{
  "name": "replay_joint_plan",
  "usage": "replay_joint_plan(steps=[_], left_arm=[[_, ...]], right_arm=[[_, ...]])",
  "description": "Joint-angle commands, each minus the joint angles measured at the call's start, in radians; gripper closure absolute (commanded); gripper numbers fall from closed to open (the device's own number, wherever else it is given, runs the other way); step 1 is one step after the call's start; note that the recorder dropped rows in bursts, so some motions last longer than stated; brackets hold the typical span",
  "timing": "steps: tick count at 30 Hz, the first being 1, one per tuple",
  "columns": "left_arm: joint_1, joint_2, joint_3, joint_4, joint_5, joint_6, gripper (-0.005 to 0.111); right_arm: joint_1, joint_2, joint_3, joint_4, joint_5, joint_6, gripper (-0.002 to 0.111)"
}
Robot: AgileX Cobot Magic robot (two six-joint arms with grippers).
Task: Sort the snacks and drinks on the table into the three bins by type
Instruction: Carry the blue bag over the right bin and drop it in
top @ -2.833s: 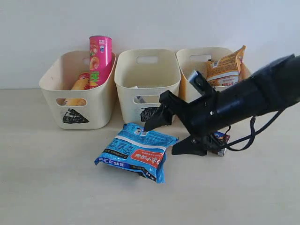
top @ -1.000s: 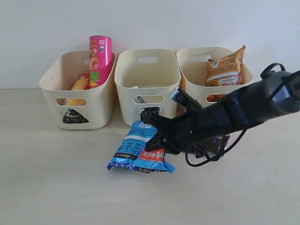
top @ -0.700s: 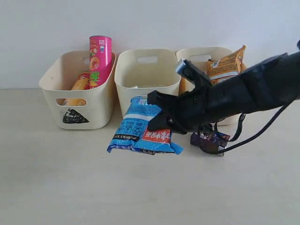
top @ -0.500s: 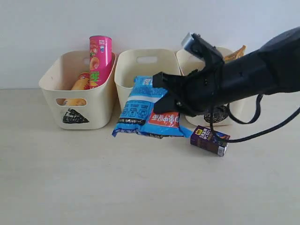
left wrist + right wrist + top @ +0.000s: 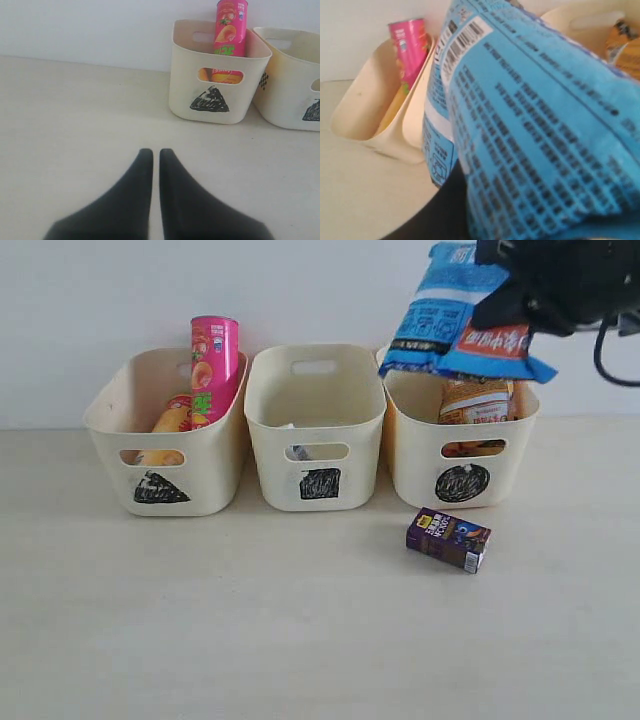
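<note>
My right gripper [image 5: 512, 295] is shut on the blue packet [image 5: 452, 318], holding it high above the circle bin [image 5: 420, 455]. The packet fills the right wrist view [image 5: 535, 130]. The orange-brown packet [image 5: 476, 400] stands in the circle bin. The dark purple carton [image 5: 448, 539] lies on the table in front of that bin. The pink tube [image 5: 214, 355] stands in the triangle bin [image 5: 190, 455], with the yellow-red tube [image 5: 172, 418] lying beside it. A bit of the white-and-blue carton [image 5: 297, 451] shows inside the square bin [image 5: 315, 420]. My left gripper [image 5: 151, 153] is shut and holds nothing, well above the table.
The three bins stand side by side against the white wall. In the left wrist view the triangle bin [image 5: 220, 95] is ahead of the left gripper with open tabletop between them. A black cable hangs from the right arm [image 5: 610, 360].
My right gripper closed on the blue packet on the table, lifted it and carried it up and to the right, over the circle bin. The purple carton stayed put.
</note>
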Motion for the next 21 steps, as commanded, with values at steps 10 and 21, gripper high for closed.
replay_joint_plan(steps=[10,21], left_arm=[[0.002,-0.002,0.003,-0.011,-0.005,0.009,0.103],[0.002,-0.002,0.003,-0.011,-0.007,0.015,0.103]], right_arm=[[-0.028,0.428,-0.519,-0.475,0.082,0.245,0.108],[-0.028,0.599,-0.636,-0.491,0.056,0.219,0.094]])
